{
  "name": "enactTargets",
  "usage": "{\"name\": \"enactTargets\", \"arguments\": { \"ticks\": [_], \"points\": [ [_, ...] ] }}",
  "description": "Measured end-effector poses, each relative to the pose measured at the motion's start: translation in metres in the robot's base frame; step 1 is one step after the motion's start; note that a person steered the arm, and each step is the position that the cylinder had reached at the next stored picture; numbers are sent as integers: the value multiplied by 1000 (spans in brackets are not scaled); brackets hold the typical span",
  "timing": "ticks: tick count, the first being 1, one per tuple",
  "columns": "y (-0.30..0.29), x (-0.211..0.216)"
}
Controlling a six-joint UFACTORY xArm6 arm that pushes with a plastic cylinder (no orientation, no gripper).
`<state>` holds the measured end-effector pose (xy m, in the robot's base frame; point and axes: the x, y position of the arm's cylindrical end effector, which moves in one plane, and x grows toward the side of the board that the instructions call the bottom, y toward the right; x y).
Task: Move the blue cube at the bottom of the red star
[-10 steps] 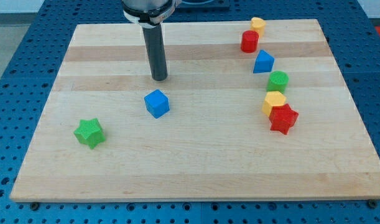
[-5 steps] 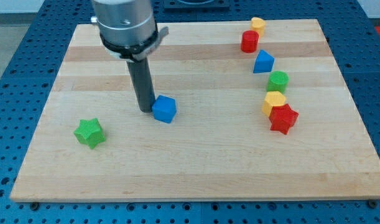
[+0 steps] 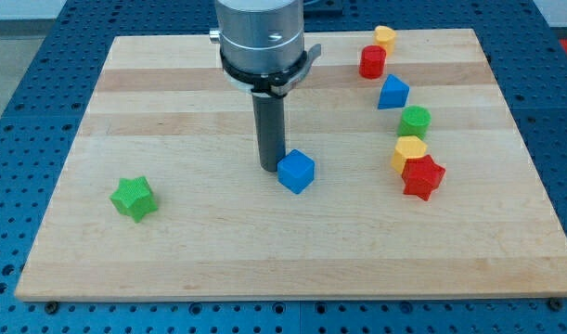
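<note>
**Roughly halfway: blue cube pushed toward the red star**

Clearly the job is only partly done. My tip, a plain rod end effector with nothing to open or grasp, touches the blue cube at its 9 o'clock side, near the middle of the wooden surface. The red star sits well apart at the cube's 3 o'clock, just below a yellow block. Left, I judge: carrying the cube further toward 3 o'clock and down to the star's 6 o'clock.

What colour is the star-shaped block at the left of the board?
Green; the green star shows clearly in the camera view.
</note>
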<state>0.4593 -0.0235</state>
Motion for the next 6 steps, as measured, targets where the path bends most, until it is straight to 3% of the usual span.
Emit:
{"name": "enactTargets", "arguments": {
  "ticks": [3, 4, 6],
  "points": [
    [67, 30],
    [76, 49],
    [65, 39]
  ]
}}
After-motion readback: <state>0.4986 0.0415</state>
